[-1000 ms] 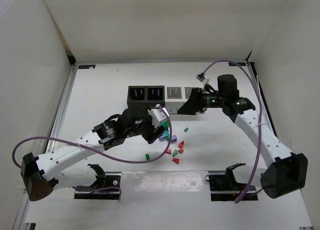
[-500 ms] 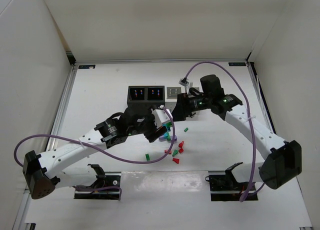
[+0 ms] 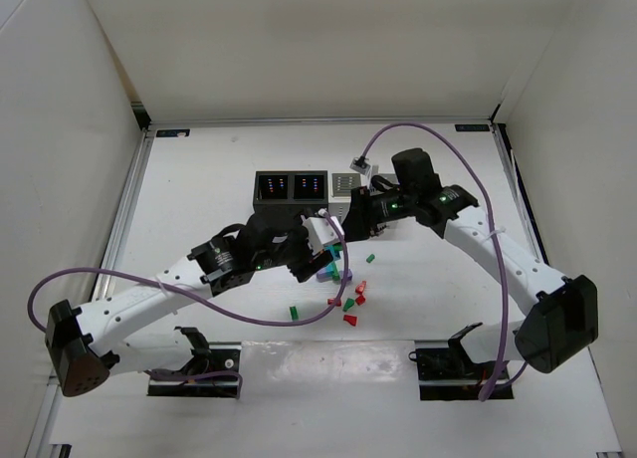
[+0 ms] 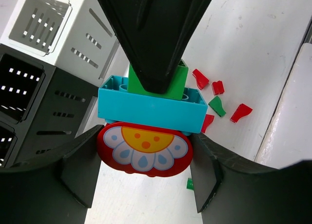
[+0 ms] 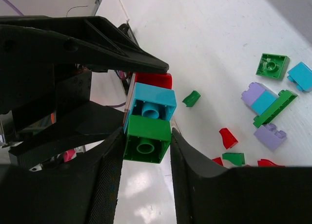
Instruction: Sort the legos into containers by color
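My left gripper [image 4: 144,174] is shut on a red flower-print brick [image 4: 145,152], the bottom of a short lego stack held above the table. A teal brick [image 4: 151,107] sits on it, and a green brick [image 5: 146,138] tops the stack. My right gripper [image 5: 146,136] is shut on that green brick, its fingers [image 5: 109,175] pressed on both sides. In the top view the two grippers meet just in front of the containers [image 3: 290,189]. Loose red [image 3: 360,288] and green [image 3: 294,310] legos lie on the table below.
Two black bins [image 4: 24,83] and a white bin [image 4: 48,19] stand close by on the left of the left wrist view. The right wrist view also shows a green square brick [image 5: 272,65], a teal brick [image 5: 301,75] and a purple-teal-green cluster [image 5: 265,107].
My right arm swung left from the white bins to the held stack, and its jaws closed on the green brick. The left arm barely moved.
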`<state>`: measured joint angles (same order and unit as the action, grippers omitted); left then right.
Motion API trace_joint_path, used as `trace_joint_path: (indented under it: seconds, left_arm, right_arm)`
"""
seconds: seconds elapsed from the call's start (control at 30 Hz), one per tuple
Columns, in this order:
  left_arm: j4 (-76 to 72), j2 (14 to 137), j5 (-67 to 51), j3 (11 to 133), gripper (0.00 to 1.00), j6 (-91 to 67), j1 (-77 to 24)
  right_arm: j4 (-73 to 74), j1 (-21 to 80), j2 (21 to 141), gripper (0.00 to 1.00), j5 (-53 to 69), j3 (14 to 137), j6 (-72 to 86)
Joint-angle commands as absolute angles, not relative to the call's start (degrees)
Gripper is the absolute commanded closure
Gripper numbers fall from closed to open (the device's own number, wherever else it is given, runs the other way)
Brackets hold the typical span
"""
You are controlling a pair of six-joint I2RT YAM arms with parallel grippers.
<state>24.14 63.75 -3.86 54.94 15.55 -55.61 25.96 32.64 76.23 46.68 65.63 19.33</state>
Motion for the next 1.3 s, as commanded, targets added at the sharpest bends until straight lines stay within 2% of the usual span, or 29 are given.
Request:
trace_joint_path:
  seconds: [0.0,0.03,0.07,0.37,0.5,0.53,0.67,0.77,0.97,1.07,1.13,1.17,1.27]
  left_arm:
    - [21.27,61.18,-3.61,55.73,0.48,15.65,-55.72]
    - [21.36,61.0,-3.08,55.37,0.48,15.73,-55.81]
    - [20.92,60.3,-2.55,54.59,0.48,15.56,-55.81]
    - [19.69,57.48,-0.18,50.63,0.48,14.33,-55.9]
    - [19.68,58.27,1.04,50.97,0.48,14.15,-55.72]
    - [19.77,58.53,1.32,51.15,0.48,13.98,-55.72]
    - [20.13,59.59,2.9,51.5,0.48,13.45,-55.72]
    - [19.95,60.55,3.86,51.85,0.48,12.31,-55.46]
    - [21.09,62.31,3.26,53.35,0.5,11.34,-54.06]
    - [20.31,62.58,2.03,53.53,0.5,11.51,-53.7]
    - [20.13,62.93,1.32,53.96,0.5,11.86,-53.53]
    - [20.13,63.02,0.97,54.23,0.5,11.87,-53.53]
    - [20.39,64.24,0.35,55.19,0.5,12.39,-53.44]
  right_arm:
    - [26.63,32.17,75.59,0.93,47.29,68.03,17.84]
    - [26.63,31.12,75.76,0.99,48.07,68.03,17.41]
    - [26.8,30.59,75.07,1.0,47.9,68.2,17.58]
    - [27.16,18.82,73.3,1.0,49.3,68.38,16.61]
    - [26.99,17.05,73.74,1.0,47.47,68.73,16.0]
    - [27.42,16.96,73.83,1.0,45.55,68.99,15.39]
    - [29.26,19.94,76.46,1.0,19.66,72.33,12.92]
    - [29.18,21.97,80.24,1.0,9.09,76.01,10.81]
    - [28.48,20.39,87.53,0.98,4.31,79.97,11.78]
    - [28.74,21.53,89.56,0.98,-3.22,80.24,11.78]
    - [27.78,22.41,90.53,0.94,-7.28,80.07,11.52]
    - [28.56,22.5,91.05,0.81,-7.64,80.16,11.95]
    - [28.3,23.03,90.88,0.57,-6.42,80.24,11.51]
